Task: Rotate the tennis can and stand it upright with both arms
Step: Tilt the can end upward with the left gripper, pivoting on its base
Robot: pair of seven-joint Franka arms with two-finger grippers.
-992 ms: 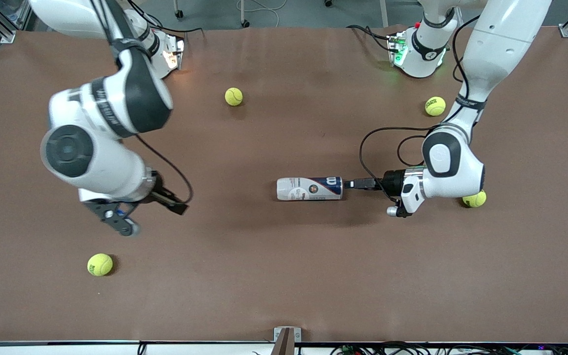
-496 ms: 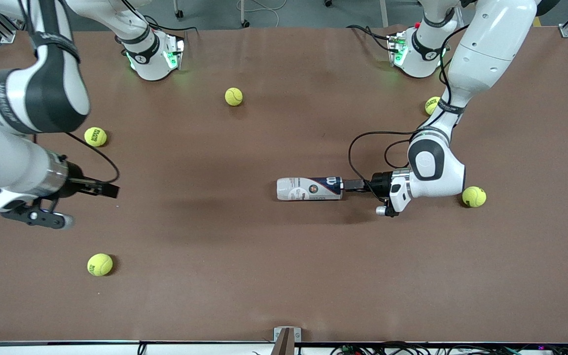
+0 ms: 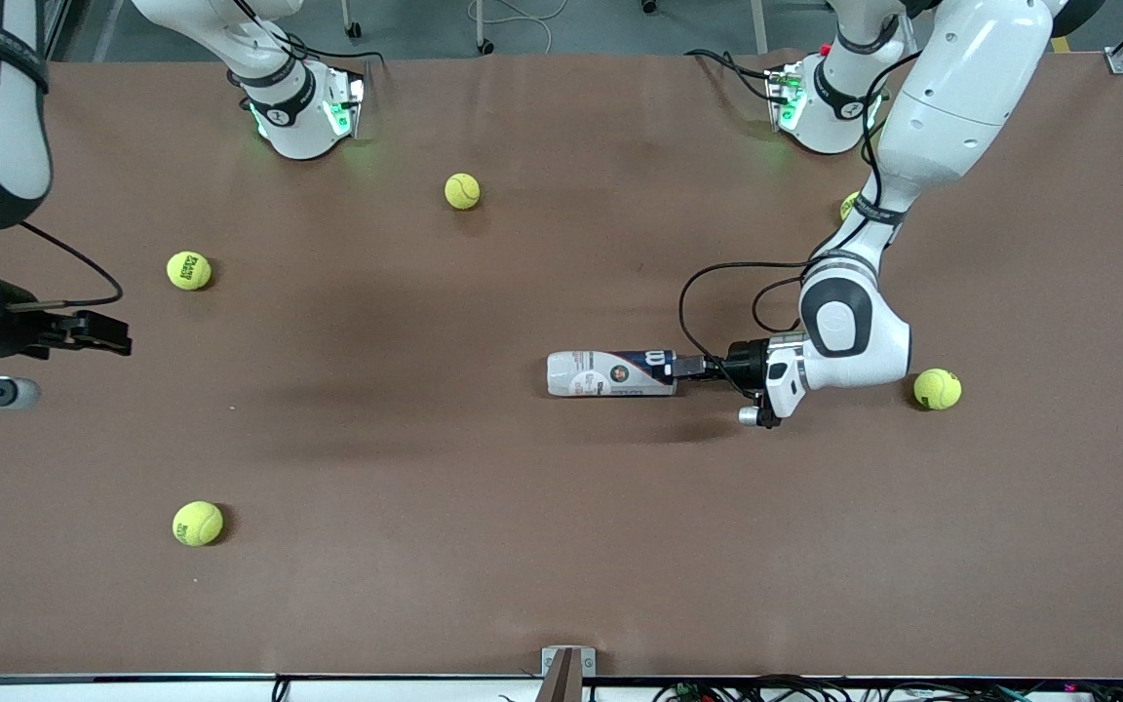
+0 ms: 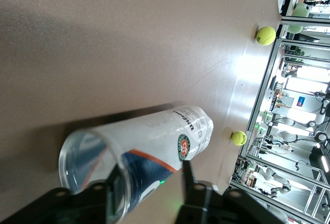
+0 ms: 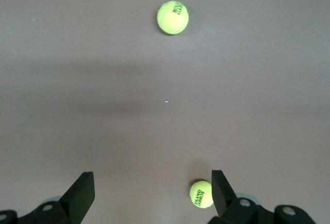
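Observation:
The tennis can (image 3: 610, 373) lies on its side mid-table, white end toward the right arm's end, navy end toward the left arm's end. My left gripper (image 3: 683, 367) is low at the navy, open-mouthed end. In the left wrist view the tennis can (image 4: 154, 141) fills the space ahead of the left gripper (image 4: 149, 170). One finger is inside the clear rim and the other finger (image 4: 186, 175) is outside the wall, with a gap of table showing between them. My right gripper (image 3: 118, 336) hangs open over the right arm's end of the table, holding nothing; the right gripper (image 5: 152, 198) looks down on table with two tennis balls on it.
Loose tennis balls lie about: one (image 3: 462, 191) near the bases, one (image 3: 189, 270) and one (image 3: 197, 523) at the right arm's end, one (image 3: 937, 388) beside the left wrist, one (image 3: 849, 205) partly hidden by the left arm. The right wrist view shows a ball (image 5: 201, 193) by one finger.
The right arm has swung away toward its end of the table, uncovering a tennis ball. The left gripper has slid in onto the can's end and its fingers have narrowed.

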